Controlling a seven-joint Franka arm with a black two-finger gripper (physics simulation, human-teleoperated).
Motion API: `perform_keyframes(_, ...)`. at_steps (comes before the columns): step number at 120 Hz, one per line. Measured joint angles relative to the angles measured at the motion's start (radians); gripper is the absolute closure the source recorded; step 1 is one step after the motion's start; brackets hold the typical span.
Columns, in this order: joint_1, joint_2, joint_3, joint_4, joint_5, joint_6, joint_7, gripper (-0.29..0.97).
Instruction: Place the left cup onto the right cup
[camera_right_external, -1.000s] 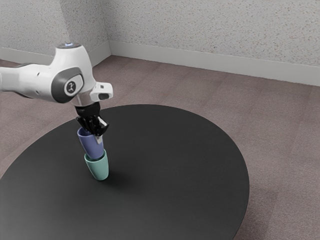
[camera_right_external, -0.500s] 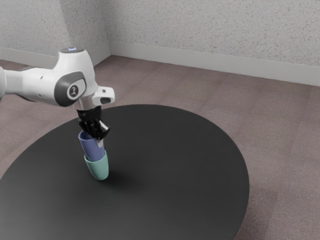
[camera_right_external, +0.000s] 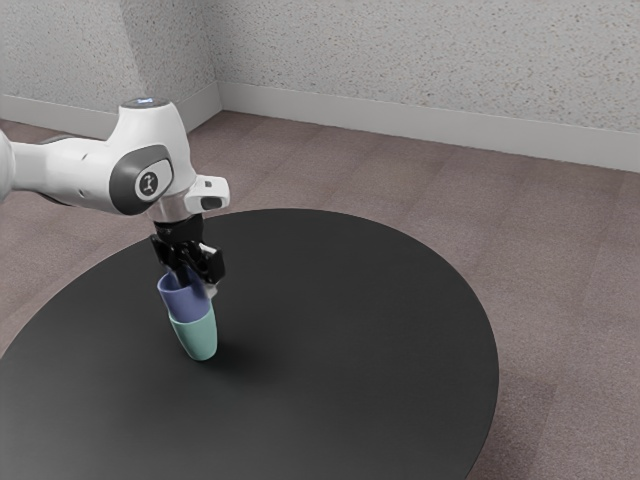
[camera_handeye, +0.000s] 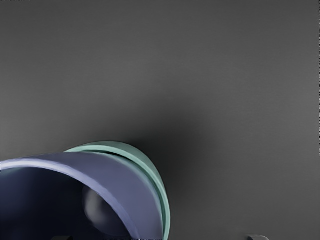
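Observation:
The blue cup (camera_right_external: 181, 297) sits nested inside the green cup (camera_right_external: 196, 339), and both stand slightly tilted on the round black table (camera_right_external: 360, 330). My gripper (camera_right_external: 190, 268) is directly over the blue cup's rim, its fingers spread apart astride one side of the rim. It is open. In the wrist view the blue cup (camera_handeye: 100, 185) lies just under my hand, with the green cup's rim (camera_handeye: 152, 172) ringing it on the dark table (camera_handeye: 200, 75).
The stacked cups stand toward the exterior view's left part of the table. The tabletop stretches bare to the exterior view's right. Brown carpet (camera_right_external: 540, 230) and a wall with a skirting board surround it.
The blue cup has sunk deeper into the green cup. My fingers have spread and let go of its rim, and my hand has straightened a little above it.

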Motion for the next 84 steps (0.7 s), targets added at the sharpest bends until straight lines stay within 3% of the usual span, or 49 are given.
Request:
perform_keyframes(31, -0.003, -0.026, -0.001, 0.001, 0.000, -0.005, 0.004, 0.07)
perform_keyframes(84, -0.006, -0.071, -0.020, 0.051, -0.002, -0.066, 0.014, 0.01)
